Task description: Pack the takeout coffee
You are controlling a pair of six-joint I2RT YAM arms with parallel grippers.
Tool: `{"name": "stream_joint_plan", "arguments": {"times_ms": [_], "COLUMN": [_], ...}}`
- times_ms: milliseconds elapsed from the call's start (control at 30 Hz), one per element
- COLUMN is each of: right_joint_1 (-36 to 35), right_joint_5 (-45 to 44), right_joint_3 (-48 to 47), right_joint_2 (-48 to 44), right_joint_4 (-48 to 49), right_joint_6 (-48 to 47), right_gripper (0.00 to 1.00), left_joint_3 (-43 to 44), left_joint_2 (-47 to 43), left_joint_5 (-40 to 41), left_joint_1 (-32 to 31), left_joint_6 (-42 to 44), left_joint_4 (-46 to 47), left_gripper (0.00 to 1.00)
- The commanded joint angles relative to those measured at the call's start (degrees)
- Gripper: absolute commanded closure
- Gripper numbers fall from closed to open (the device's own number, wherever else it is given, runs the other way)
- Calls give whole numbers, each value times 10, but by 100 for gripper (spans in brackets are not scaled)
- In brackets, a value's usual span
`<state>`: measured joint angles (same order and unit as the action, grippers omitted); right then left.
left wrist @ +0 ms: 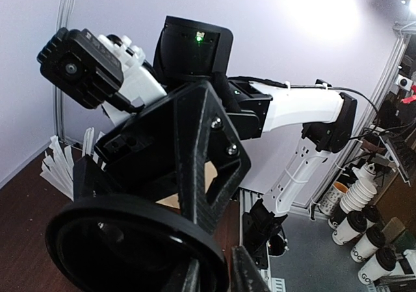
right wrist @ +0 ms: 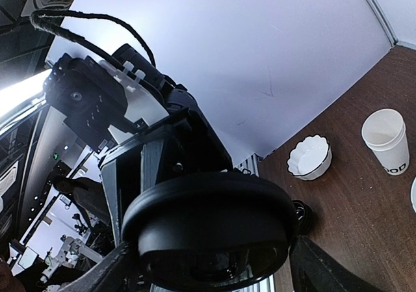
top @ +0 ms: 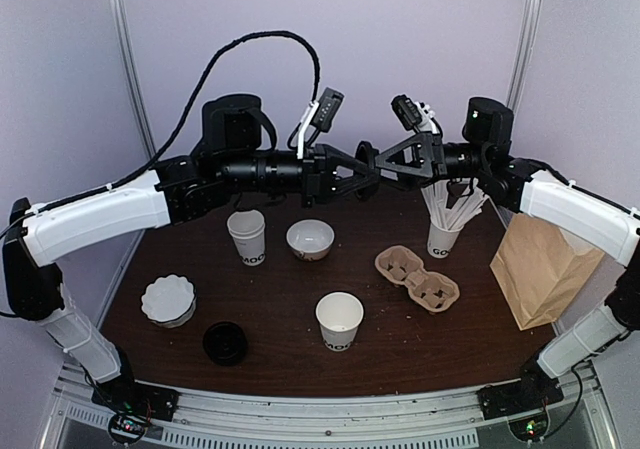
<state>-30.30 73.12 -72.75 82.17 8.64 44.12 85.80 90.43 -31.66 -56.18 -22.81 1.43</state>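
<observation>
Front of table (top: 290, 294): one lidless printed cup (top: 340, 321) stood upright. Farther back, in the air above the tabletop, left gripper (left wrist: 221, 274) pinched the rim of the black lid (right wrist: 208, 220). Right gripper (right wrist: 211, 270) straddled that lid, jaws spread wide; contact could not be told.

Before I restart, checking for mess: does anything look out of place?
A black round plastic lid sits in mid-air between the left gripper and the right gripper, on no cup. A second black lid lies loose on the dark brown table, near its front left.
</observation>
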Motion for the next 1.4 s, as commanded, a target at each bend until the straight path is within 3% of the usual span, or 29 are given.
{"name": "stream_joint_plan", "arguments": {"times_ms": [0,100,233,533,600,733,900,1167,1367], "right_joint_1": [-5,-1,8,18,19,19,19,20,20], "right_joint_5": [0,-11,-52,-113,-123,-140,-169,-228,-247], "right_joint_3": [-8,-20,-52,-63,-70,-78,-77,-58,-41], "right_joint_2": [-16,-17,-19,11,16,14,-3,-30,-24], "right_joint_4": [-19,-74,-220,-279,-295,-329,-387,-481,-481], "right_joint_6": [-32,-81,-195,-268,-286,-323,-396,-536,-568], "right_gripper": [20,21,22,26,26,23,21,18,18], "left_joint_3": [20,19,8,-64,-76,-85,-70,-21,-68], "left_joint_2": [5,-1,-38,-102,-99,-87,-64,-66,-70], "left_joint_5": [20,35,67,170,169,147,136,232,298], "left_joint_1": [5,4,4,9,18,31,36,36,36], "left_joint_6": [9,13,45,98,94,86,86,105,96], "left_joint_4": [0,-19,-94,-164,-155,-131,-142,-323,-379], "left_gripper": [75,64,60,57,63,84,90,64,58]}}
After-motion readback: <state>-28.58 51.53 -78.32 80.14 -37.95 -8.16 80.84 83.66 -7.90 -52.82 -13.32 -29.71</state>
